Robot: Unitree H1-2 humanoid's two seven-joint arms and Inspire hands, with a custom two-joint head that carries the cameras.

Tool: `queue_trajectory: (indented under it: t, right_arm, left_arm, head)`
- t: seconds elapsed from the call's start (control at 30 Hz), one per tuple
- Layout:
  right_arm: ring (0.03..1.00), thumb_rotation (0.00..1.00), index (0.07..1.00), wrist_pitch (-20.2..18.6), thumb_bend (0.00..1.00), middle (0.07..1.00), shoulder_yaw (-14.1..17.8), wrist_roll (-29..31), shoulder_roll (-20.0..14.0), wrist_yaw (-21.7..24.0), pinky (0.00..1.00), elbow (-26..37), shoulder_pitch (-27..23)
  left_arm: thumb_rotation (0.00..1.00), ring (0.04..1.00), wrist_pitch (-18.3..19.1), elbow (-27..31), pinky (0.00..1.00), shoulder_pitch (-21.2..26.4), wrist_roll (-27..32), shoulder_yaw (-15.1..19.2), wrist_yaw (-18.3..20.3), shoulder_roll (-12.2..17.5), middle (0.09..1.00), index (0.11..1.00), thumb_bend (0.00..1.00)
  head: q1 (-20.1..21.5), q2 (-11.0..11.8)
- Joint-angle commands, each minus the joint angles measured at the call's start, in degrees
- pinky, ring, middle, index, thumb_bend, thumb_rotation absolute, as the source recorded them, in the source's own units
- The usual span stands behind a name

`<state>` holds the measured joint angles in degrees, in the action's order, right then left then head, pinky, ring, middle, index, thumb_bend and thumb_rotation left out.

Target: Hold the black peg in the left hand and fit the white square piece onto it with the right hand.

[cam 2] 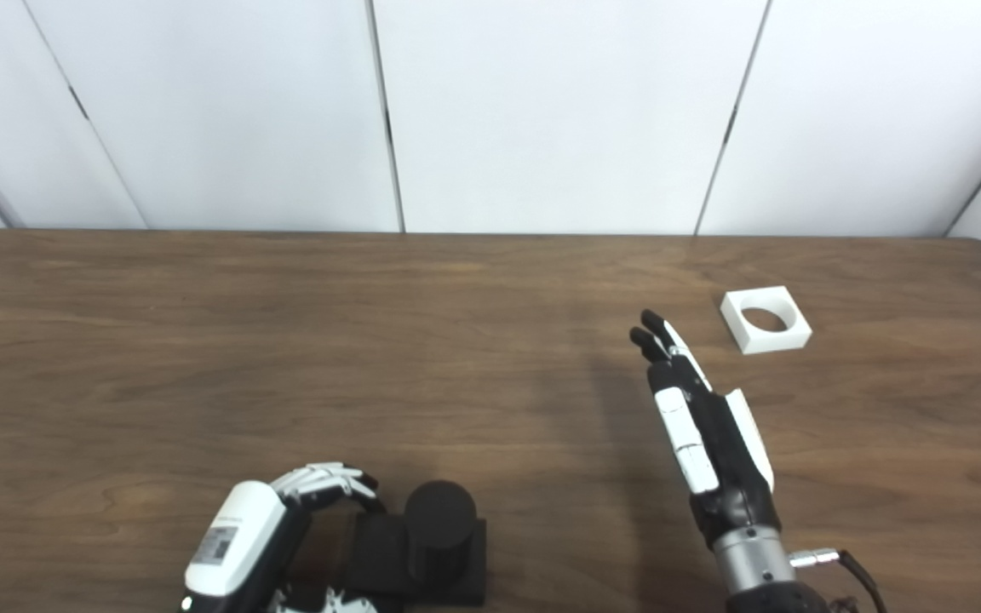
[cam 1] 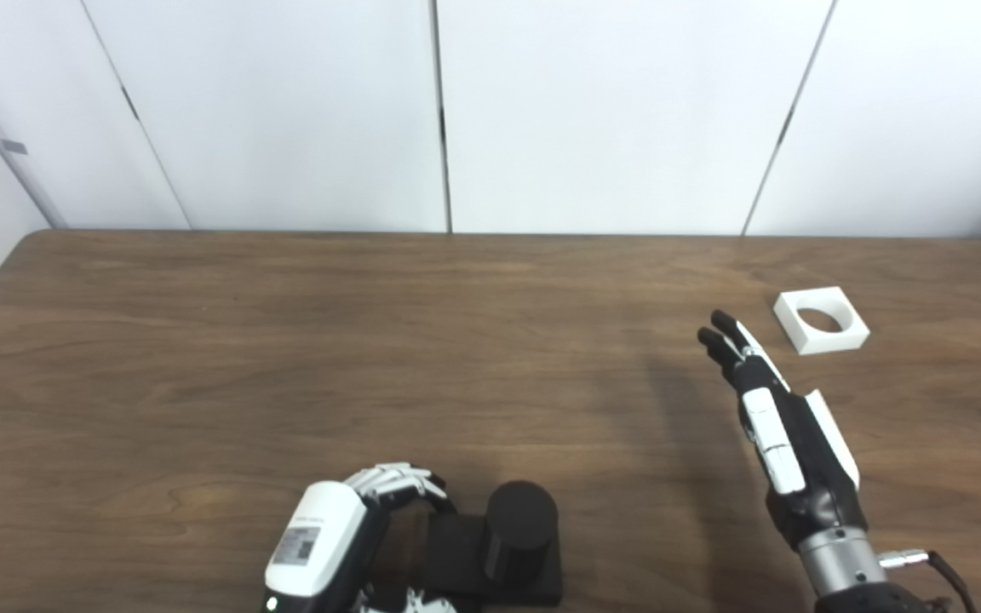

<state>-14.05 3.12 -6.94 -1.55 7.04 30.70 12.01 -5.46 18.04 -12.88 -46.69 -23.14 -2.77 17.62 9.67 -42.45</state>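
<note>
Near the front edge of your wooden table: one black peg, upright on its square black base. Your left hand curls around the base's left side, fingers touching it; a firm grip can't be confirmed. One white square piece, round hole, lies flat far right. Your right hand is empty, fingers straight, just short of it, not touching.

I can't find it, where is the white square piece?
The white square piece lies flat on the table's far right side, just beyond the right hand's fingertips and far from the black peg.
</note>
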Motion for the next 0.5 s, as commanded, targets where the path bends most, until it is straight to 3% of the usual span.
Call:
queue_trajectory:
  t: [0.0, 0.3, 0.47]
  right_arm:
    - [0.958, 1.0, 0.933, 0.4, 0.53, 0.92, 0.0, 1.2, 0.8, -1.1, 1.0, 4.0, 10.4]
    - [0.923, 1.0, 0.921, -1.1, 0.5, 0.916, 3.6, 3.5, -2.2, -0.4, 0.93, 6.4, 7.5]
    - [0.927, 0.99, 0.921, -5.5, 0.44, 0.918, 6.7, 1.3, -6.7, 1.2, 0.94, 9.0, 2.3]
  left_arm:
    - [0.05, 0.764, -0.7, -2.2, 0.81, -1.1, -5.1, -2.3, 2.1, 0.7, 0.707, 0.487, 0.52]
    - [0.04, 0.766, -0.3, -1.4, 0.8, -0.7, -7.2, -2.0, 2.6, 0.3, 0.7, 0.488, 0.52]
    - [0.04, 0.764, -0.3, -1.1, 0.79, -0.6, -7.4, -1.6, 2.8, 0.4, 0.7, 0.488, 0.52]
  head:
    - [0.0, -0.1]
    - [1.8, 0.3]
    - [5.3, 0.9]
